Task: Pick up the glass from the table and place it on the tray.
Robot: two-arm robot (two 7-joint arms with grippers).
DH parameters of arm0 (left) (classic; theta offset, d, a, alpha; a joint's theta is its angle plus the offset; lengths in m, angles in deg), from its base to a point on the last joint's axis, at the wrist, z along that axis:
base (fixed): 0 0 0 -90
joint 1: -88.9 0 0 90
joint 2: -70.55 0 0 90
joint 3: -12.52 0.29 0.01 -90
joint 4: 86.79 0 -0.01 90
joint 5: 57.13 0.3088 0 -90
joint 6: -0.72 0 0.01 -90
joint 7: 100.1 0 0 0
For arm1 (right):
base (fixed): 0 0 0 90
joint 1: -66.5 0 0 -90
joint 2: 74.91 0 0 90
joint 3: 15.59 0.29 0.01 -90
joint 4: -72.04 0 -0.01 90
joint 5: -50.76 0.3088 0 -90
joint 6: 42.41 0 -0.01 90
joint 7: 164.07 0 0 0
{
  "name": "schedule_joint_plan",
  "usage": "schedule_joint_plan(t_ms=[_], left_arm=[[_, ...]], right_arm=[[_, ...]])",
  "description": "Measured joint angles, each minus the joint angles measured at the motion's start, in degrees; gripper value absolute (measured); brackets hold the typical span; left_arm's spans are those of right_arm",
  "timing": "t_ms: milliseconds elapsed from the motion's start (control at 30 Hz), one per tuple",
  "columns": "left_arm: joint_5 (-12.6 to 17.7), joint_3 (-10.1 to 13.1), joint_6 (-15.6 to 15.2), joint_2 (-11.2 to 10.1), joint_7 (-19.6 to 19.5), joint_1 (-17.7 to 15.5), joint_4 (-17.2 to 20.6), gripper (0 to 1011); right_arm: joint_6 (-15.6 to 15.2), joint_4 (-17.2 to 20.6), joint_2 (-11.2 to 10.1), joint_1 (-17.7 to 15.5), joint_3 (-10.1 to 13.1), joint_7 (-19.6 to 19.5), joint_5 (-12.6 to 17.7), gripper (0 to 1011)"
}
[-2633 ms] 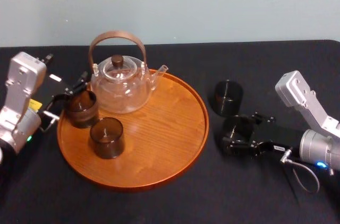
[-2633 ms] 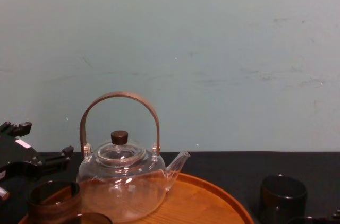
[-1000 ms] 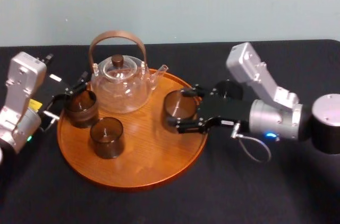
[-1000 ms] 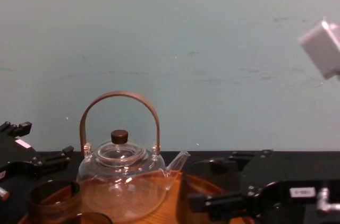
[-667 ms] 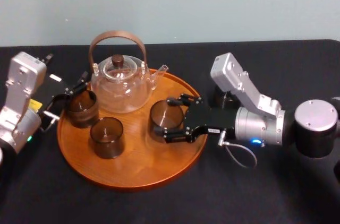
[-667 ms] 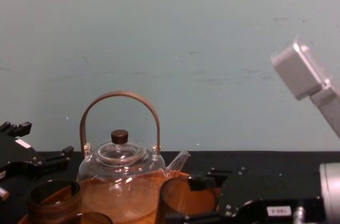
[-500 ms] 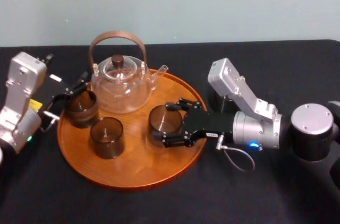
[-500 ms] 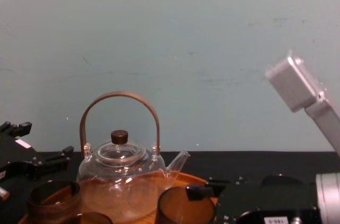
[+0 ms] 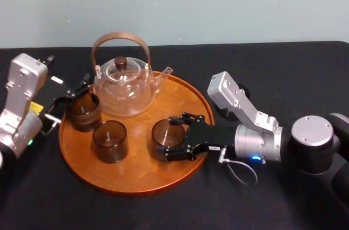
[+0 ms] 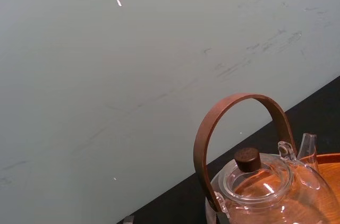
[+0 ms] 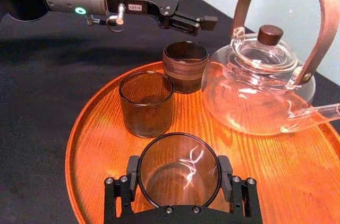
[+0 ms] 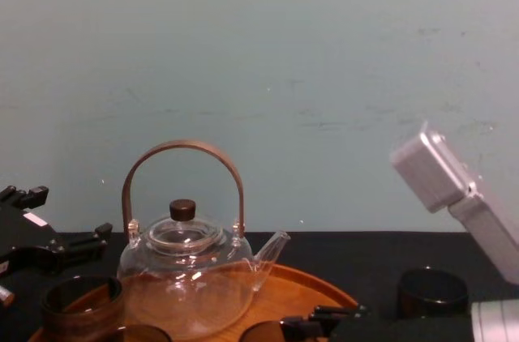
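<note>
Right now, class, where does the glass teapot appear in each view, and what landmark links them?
Head view: teapot at the tray's back left, near the idle left gripper.
Chest view: teapot left of centre, side-on.
Left wrist view: teapot close up, handle arching over it.
Right wrist view: teapot beyond the glass in the right gripper.
Shared landmark: the orange wooden tray beneath it.

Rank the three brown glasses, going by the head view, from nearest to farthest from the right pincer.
1. The held glass, in the right pincer, over the tray's right part.
2. The middle glass, to its left on the tray.
3. The ribbed glass, at the tray's far left edge.
</note>
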Motion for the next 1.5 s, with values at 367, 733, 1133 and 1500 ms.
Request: schedule_joint_plan(t_ms=[367, 733, 1133, 1500], left_arm=[[0.0, 0.0, 0.0, 0.0, 0.0, 0.0, 0.0, 1001], [0.0, 0.0, 0.0, 0.0, 0.0, 0.0, 0.0, 1001], [0.0, 0.0, 0.0, 0.0, 0.0, 0.0, 0.0, 1001], [0.0, 0.0, 0.0, 0.0, 0.0, 0.0, 0.0, 1001]], right_arm=[[-0.25, -0.5, 0.34, -0.24, -0.26, -0.81, -0.81, 904], [-0.35, -0.45, 0.31, -0.29, -0.28, -0.89, -0.94, 904], [-0.51, -0.53, 0.31, -0.29, -0.26, -0.82, -0.98, 1002], [-0.47, -0.51, 0.29, -0.3, -0.17, -0.71, -0.84, 1003]])
